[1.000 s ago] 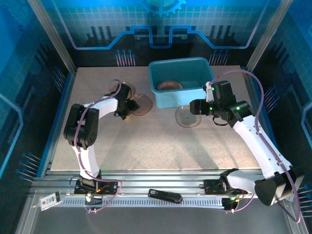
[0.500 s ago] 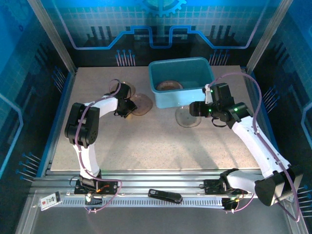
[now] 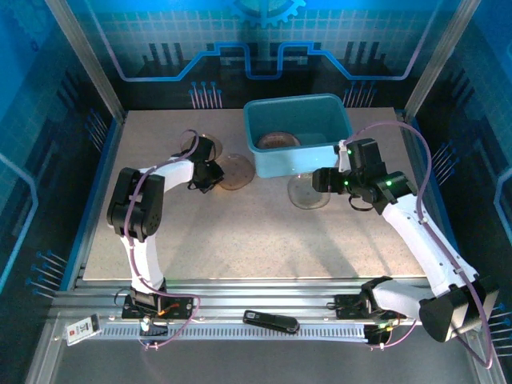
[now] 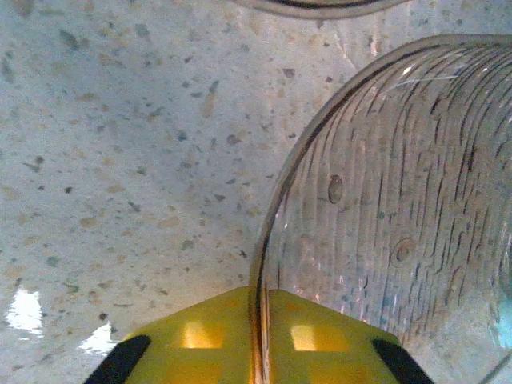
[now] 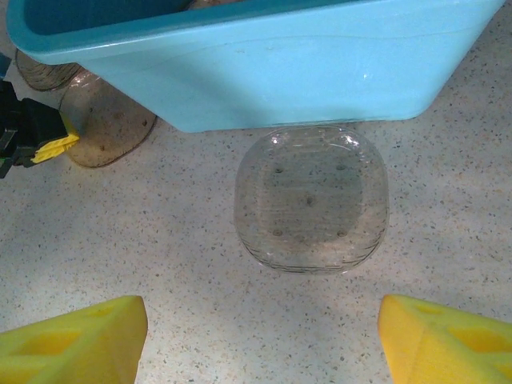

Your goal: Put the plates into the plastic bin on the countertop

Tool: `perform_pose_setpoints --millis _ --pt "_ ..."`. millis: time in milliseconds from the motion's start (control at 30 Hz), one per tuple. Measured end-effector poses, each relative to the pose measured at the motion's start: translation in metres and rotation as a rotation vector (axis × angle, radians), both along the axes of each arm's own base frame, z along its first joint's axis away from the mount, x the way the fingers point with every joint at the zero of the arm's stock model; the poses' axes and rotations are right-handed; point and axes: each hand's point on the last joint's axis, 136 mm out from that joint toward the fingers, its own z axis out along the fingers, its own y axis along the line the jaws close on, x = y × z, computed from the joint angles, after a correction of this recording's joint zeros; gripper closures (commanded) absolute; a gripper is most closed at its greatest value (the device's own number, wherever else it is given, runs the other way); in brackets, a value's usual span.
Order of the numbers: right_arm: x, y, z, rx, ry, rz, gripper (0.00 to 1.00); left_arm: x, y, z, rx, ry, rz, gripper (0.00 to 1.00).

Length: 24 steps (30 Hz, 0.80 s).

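Beige countertop (image 3: pixel 240 232), teal bin (image 3: pixel 276 158) far centre; we see left gripper (image 4: pixel 258 332) clamped on rim of smoky plate (image 4: pixel 400 200) left of it, right gripper (image 5: pixel 260 340) open wide over clear plate (image 5: pixel 312 200) nearside.

The left arm (image 3: pixel 140 216) rises from its base at the near edge of the countertop (image 3: pixel 240 240), folds at a high elbow and reaches toward the far left area, forearm low. The left gripper (image 3: pixel 211 178) is clamped, its yellow fingers (image 4: pixel 200 336) pressed together on the rim of a translucent ribbed plate (image 4: pixel 400 200). The right arm (image 3: pixel 416 232) leans up along the right edge, wrist turned left. The right gripper (image 3: pixel 318 178) hangs with jaws spread wide, holding nothing.
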Motion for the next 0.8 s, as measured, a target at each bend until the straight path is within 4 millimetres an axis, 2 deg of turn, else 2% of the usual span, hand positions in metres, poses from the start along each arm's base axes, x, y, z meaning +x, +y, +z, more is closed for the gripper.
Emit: perform_pose_setpoints --millis 133,367,633,800 --pt "0.000 0.001 0.000 0.003 0.001 0.003 0.23 -0.001 -0.001 0.006 -0.011 -0.024 -0.005 0.97" --pt "0.001 0.007 -0.001 0.025 0.008 0.023 0.24 -0.020 0.003 0.031 -0.009 -0.071 -0.024 1.00" --pt "0.011 0.022 -0.010 0.060 0.051 0.056 0.25 -0.035 0.006 0.077 -0.004 -0.176 -0.062 1.00" --pt "0.021 0.043 -0.004 0.103 0.058 0.109 0.28 -0.049 0.009 0.115 0.004 -0.273 -0.102 1.00"
